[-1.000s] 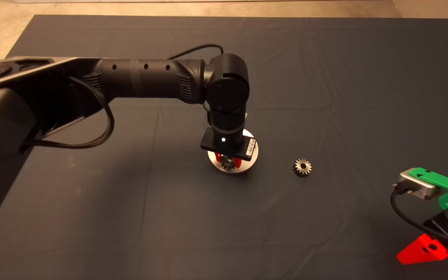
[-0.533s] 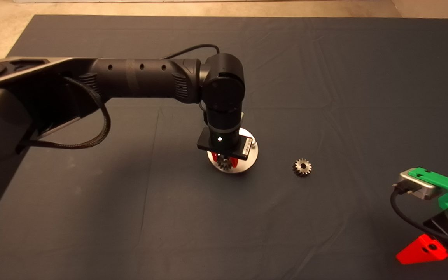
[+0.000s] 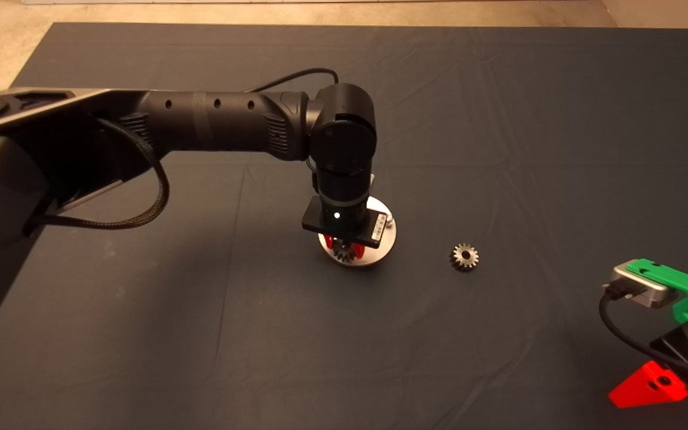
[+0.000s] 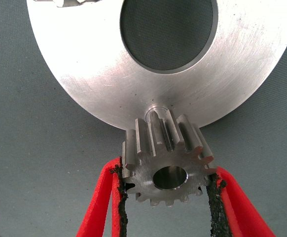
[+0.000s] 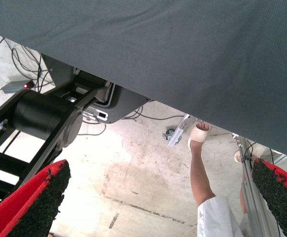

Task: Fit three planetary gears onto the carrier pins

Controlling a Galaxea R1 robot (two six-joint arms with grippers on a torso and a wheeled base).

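My left gripper [image 3: 343, 248] hangs over the near-left edge of the shiny carrier disc [image 3: 380, 251] in the middle of the mat. It is shut on a silvery planetary gear [image 4: 165, 163], whose teeth sit between the black pads [image 4: 120, 197]. The gear is held tilted just above the disc's rim [image 4: 84, 84]. One carrier pin [image 4: 156, 109] pokes up right behind it. Another pin shows at the disc's right edge in the head view. A second gear [image 3: 464, 257] lies flat on the mat to the right of the disc. My right gripper [image 3: 648, 385] is parked at the lower right, open.
The disc has a large central hole [image 4: 168, 29]. A bit of toothed silver metal [image 4: 59, 2] shows at the disc's far edge. The right wrist view shows the mat's underside edge, the floor, a black stand [image 5: 45, 116] and a person's leg [image 5: 200, 173].
The left arm has shifted slightly to the left over the disc with the gear still held. The loose gear and right arm have not moved.
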